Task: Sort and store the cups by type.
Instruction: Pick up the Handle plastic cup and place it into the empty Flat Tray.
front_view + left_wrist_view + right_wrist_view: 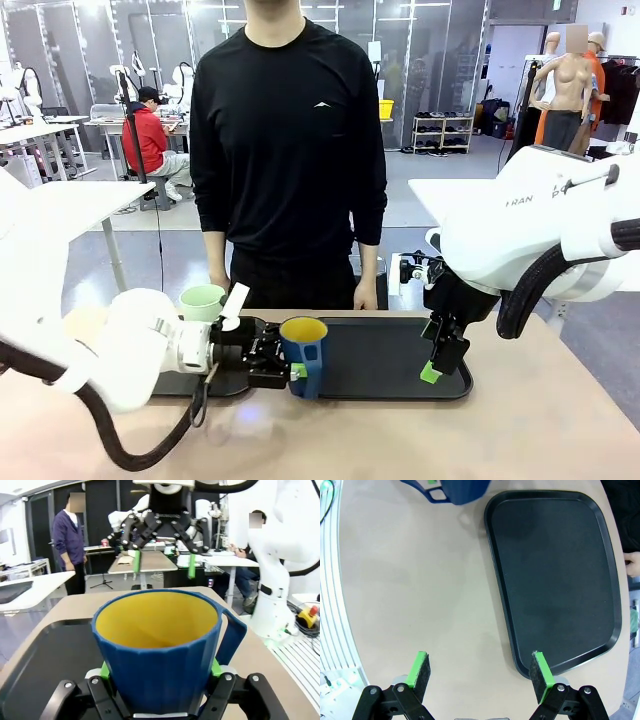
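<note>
Two cups matter here, and I have one of them: my left gripper (290, 372) is closed on the short dark blue mug with a handle and yellow inside (304, 352), green pads pressed against its lower wall, holding it upright at the near edge of the flat black plastic tray (390, 360). The tall pale mint-green handleless tumbler (202, 302) stands behind my left arm, near the person's hand (218, 286). My right gripper (478, 672) hangs wide open and empty over the tray's right end. I judge the grip low on a tapered, ribbed wall, so the mug could tip or slide as I move it. Swinging the left arm back could also knock the tumbler over.
</note>
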Tool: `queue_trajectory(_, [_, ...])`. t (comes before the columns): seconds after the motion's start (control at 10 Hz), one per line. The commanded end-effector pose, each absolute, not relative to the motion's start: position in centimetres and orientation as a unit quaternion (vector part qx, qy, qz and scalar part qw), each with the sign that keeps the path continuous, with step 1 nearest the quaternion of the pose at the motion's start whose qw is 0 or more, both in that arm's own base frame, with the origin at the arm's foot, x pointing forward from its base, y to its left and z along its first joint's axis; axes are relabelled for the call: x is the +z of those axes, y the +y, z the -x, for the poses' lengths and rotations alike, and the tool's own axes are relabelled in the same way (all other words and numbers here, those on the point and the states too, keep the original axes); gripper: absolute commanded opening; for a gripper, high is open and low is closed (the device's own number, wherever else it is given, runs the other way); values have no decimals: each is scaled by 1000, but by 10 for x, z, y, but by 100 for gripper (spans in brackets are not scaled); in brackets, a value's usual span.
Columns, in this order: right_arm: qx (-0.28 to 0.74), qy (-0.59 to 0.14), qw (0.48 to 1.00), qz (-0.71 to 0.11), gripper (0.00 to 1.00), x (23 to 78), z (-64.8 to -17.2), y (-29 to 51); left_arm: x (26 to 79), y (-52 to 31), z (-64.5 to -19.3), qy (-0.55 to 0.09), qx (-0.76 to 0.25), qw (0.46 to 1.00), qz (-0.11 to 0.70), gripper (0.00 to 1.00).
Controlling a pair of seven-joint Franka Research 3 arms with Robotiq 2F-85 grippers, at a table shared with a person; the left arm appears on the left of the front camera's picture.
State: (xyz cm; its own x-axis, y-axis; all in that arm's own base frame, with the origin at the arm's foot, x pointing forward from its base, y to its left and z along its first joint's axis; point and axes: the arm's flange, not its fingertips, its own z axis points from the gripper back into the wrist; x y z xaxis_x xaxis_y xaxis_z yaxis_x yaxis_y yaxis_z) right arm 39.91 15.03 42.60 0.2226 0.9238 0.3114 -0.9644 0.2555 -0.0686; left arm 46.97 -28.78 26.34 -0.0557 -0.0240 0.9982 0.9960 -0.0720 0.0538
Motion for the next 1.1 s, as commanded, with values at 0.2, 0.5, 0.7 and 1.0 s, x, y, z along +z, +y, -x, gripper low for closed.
queue_trajectory(0.2, [604, -146, 781, -65, 100, 426, -398, 150, 263, -288, -470, -489, -537, 474, 497, 76])
queue_trajectory(0.5, [604, -146, 781, -65, 100, 426, -398, 150, 263, -288, -470, -489, -537, 474, 497, 76])
queue_trajectory(0.7, [604, -146, 781, -65, 100, 426, -398, 150, 263, -288, -470, -489, -537, 474, 497, 76])
queue_trajectory(1.0, [604, -146, 781, -65, 100, 426, -398, 150, 258, -298, -479, -510, -523, 493, 473, 76])
